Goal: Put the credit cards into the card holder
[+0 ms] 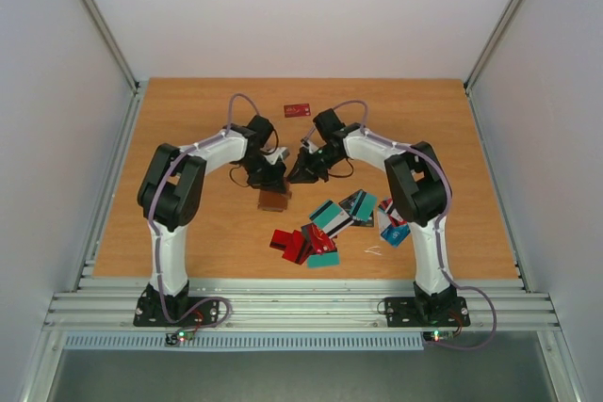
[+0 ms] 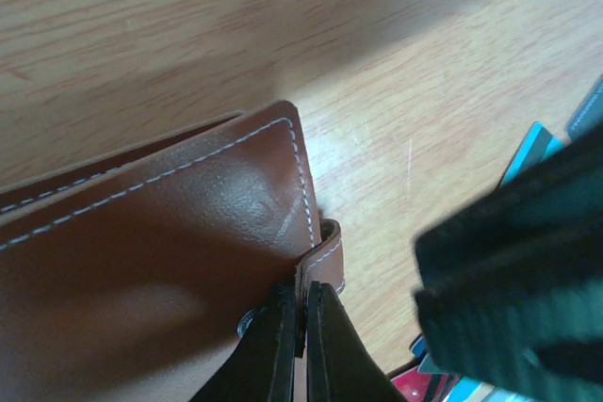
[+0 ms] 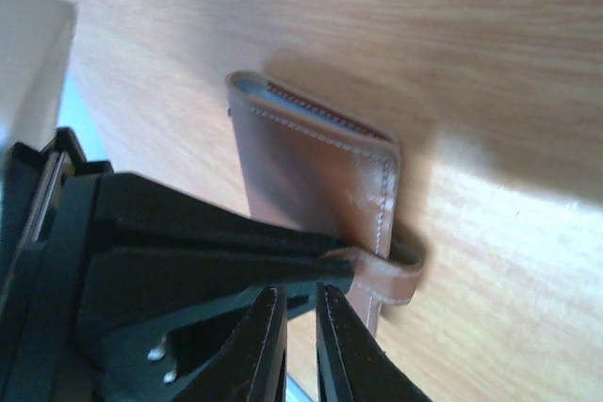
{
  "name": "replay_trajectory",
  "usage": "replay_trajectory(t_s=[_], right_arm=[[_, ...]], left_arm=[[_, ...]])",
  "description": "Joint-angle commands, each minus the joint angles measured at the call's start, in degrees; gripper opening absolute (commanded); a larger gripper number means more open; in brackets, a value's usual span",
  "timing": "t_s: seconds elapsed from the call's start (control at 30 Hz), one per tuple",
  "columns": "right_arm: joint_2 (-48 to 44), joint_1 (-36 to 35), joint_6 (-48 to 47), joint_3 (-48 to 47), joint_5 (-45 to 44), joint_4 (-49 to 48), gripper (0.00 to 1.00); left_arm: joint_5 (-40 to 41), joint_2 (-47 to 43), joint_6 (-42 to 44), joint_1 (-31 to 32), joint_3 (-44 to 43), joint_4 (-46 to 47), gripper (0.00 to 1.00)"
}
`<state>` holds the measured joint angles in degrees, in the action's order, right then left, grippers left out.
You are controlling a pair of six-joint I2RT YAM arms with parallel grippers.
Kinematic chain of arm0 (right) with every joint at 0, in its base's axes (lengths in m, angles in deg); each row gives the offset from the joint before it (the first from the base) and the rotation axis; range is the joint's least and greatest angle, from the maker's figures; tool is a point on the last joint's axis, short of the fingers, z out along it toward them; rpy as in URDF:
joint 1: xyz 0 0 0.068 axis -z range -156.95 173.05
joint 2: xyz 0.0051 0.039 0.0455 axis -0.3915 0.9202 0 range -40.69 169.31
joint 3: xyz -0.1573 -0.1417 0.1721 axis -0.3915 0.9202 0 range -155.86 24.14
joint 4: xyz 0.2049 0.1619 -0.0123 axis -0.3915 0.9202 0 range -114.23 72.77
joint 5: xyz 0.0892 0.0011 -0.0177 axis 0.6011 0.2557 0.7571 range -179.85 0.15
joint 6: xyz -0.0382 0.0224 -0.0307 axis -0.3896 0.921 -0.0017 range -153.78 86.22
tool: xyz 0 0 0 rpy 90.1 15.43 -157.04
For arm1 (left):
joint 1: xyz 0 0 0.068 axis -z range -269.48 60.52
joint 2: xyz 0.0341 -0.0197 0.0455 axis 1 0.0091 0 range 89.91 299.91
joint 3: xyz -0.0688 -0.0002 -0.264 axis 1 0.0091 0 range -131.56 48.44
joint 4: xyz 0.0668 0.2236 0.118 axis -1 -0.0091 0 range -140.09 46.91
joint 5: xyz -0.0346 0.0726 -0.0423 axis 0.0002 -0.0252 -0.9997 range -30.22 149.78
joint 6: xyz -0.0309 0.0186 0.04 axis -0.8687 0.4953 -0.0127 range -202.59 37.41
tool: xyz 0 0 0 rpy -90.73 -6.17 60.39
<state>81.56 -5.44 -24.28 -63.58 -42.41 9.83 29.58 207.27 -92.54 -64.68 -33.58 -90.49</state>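
From above, credit cards [image 1: 325, 228] lay heaped toward the tabletop's [image 1: 188, 129] 6 o'clock. The brown card holder [image 1: 274, 201] sat near centre, half hidden beneath the arms. Only the wrist views showed the left hand [image 2: 301, 298] clenched on its edge by the strap, and the right hand [image 3: 300, 303] slightly parted, empty. One red card [image 1: 297, 110] lay at 12 o'clock.

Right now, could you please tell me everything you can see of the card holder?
The card holder is a small brown wallet, leather by its look, with pale stitching along its edges and a short strap looping round one side. The left hand is shut on it beside that strap. It is tilted up, a pale edge showing in its slot, beyond the scattered cards. Whether it touches the table I cannot tell.
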Motion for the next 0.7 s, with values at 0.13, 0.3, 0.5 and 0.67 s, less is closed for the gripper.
replay_trajectory(t_s=[0.13, 0.3, 0.5, 0.67], right_arm=[[5.1, 0.3, 5.3, -3.8, 2.6, -2.5, 0.11], [7.7, 0.0, 5.7, -5.4, 5.5, -3.2, 0.11], [11.7, -0.3, 4.0, -8.2, 3.3, 2.1, 0.09], [13.0, -0.3, 1.7, -7.4, 1.5, 4.7, 0.08]], left_arm=[[-5.4, -1.3, -0.9, -0.9, 6.5, 9.8, 0.0], [-6.0, -1.3, -0.7, -1.2, 6.4, 10.4, 0.0], [-4.8, -1.7, 0.2, -1.6, 4.8, 8.1, 0.0], [-1.7, -3.1, 1.1, -1.7, 2.4, 4.6, 0.04]])
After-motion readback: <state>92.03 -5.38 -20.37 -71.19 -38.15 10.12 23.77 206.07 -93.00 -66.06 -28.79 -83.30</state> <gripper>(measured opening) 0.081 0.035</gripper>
